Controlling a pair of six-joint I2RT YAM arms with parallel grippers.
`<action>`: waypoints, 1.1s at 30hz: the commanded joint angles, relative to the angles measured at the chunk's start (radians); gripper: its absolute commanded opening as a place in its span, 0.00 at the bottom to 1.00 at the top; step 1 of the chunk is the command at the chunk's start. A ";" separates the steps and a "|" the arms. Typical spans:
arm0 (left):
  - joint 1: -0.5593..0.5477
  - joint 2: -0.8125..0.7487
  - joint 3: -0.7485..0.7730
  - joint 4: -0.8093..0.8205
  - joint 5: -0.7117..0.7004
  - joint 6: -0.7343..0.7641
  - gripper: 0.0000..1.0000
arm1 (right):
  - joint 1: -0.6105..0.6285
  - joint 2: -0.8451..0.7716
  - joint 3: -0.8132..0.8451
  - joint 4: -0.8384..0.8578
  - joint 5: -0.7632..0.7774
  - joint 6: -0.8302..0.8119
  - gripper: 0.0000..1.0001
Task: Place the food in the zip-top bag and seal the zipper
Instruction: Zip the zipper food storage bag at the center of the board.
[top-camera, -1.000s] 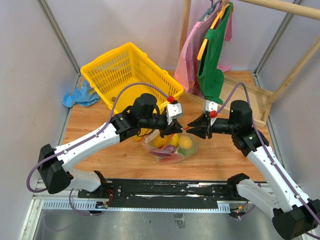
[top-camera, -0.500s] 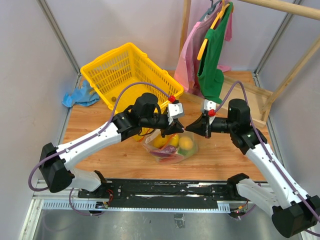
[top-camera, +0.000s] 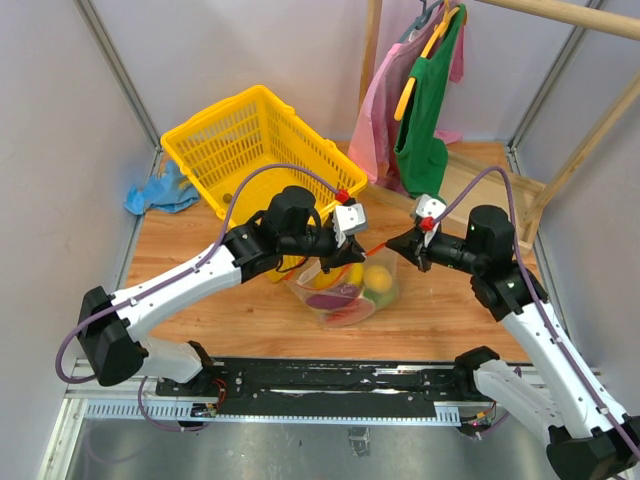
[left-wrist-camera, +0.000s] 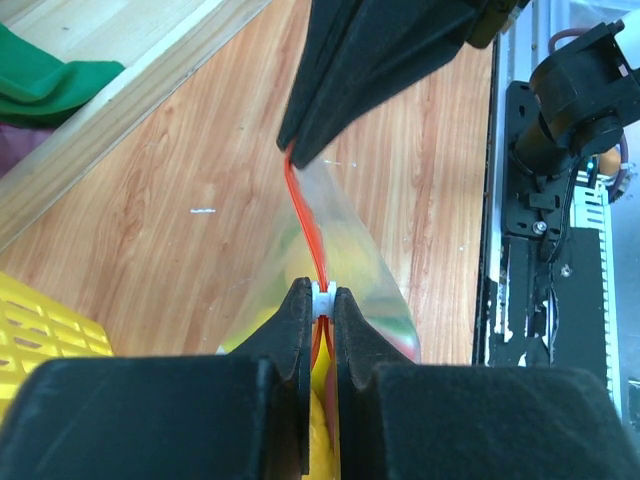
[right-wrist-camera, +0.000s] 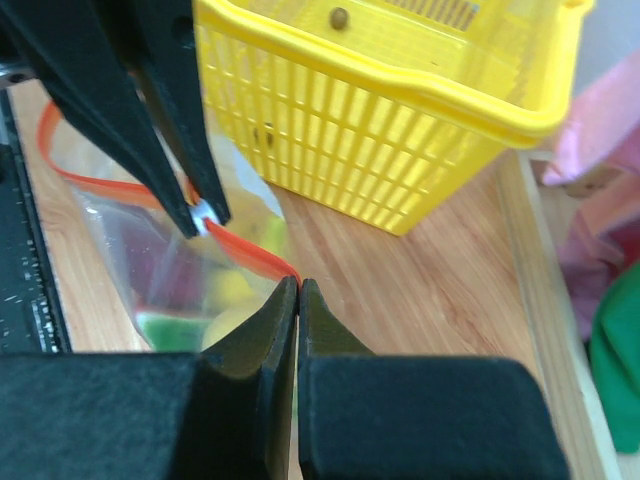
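Observation:
The clear zip-top bag (top-camera: 350, 292) hangs between my grippers over the wooden table, with the food inside: a yellow-orange fruit (top-camera: 377, 277), a purple piece (top-camera: 335, 298) and a green piece (top-camera: 381, 297). The red-orange zipper (top-camera: 372, 248) is stretched taut. My left gripper (top-camera: 345, 260) is shut on the zipper's white slider (left-wrist-camera: 320, 298). My right gripper (top-camera: 393, 243) is shut on the end of the zipper (right-wrist-camera: 245, 250), in the right wrist view (right-wrist-camera: 298, 285). The strip (left-wrist-camera: 305, 225) runs straight from my left gripper (left-wrist-camera: 320, 300) to the right fingers (left-wrist-camera: 350, 90).
A yellow plastic basket (top-camera: 255, 140) stands just behind the bag and close in the right wrist view (right-wrist-camera: 380, 130). A blue cloth (top-camera: 160, 190) lies at the far left. Green (top-camera: 425, 100) and pink (top-camera: 375, 125) garments hang on a wooden rack at the back right.
My right gripper has moved right and slightly back with the zipper's end, pulling the strip taut. My left gripper has stayed on the slider.

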 joint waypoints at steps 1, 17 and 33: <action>0.000 -0.052 -0.010 -0.083 0.018 -0.022 0.00 | -0.028 -0.038 0.012 0.010 0.267 0.005 0.01; 0.000 -0.063 -0.031 -0.130 -0.026 -0.042 0.00 | -0.047 -0.048 0.039 -0.024 0.609 0.028 0.01; 0.000 -0.038 -0.009 -0.083 -0.020 -0.038 0.00 | -0.047 -0.050 0.125 -0.212 -0.066 -0.230 0.53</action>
